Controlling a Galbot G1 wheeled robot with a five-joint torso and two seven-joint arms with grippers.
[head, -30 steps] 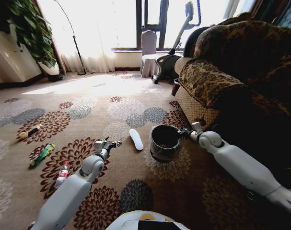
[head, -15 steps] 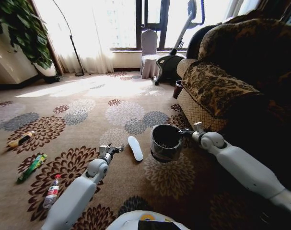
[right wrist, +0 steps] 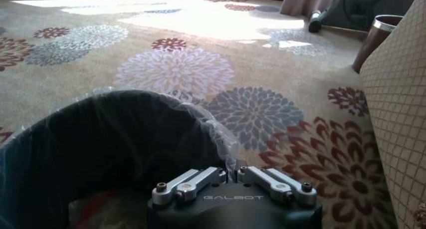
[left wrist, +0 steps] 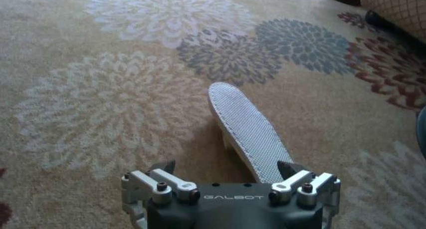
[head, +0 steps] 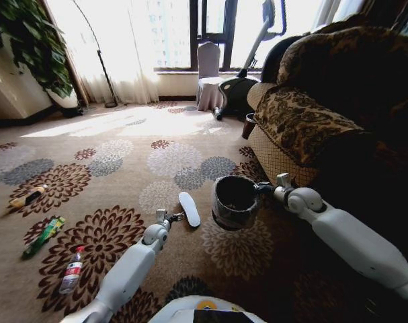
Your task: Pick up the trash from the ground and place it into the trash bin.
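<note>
A white insole-shaped piece of trash [head: 189, 208] [left wrist: 248, 130] lies flat on the carpet. My left gripper [head: 171, 217] [left wrist: 225, 167] hovers low at its near end, open, fingers spread on either side of that end. My right gripper [head: 261, 188] [right wrist: 234, 172] is shut on the rim of the trash bin [head: 232, 200] [right wrist: 100, 139], a dark round bin with a translucent liner, just right of the insole. Some litter lies in its bottom. Off to the left lie a small bottle [head: 70, 270], a green packet [head: 42, 235] and a yellowish piece [head: 27, 196].
A patterned sofa [head: 311, 121] [right wrist: 399, 104] fills the right side, close behind the bin. A small dark-red bin [head: 247, 123] [right wrist: 372, 39] stands by its far end. A covered chair [head: 208, 84], exercise machine and floor lamp stand by the window. Open floral carpet spreads ahead and left.
The head camera shifted, sliding the floor litter leftward in view. My left gripper went down and a little right, closer to the insole's near end. The right gripper kept its hold on the bin.
</note>
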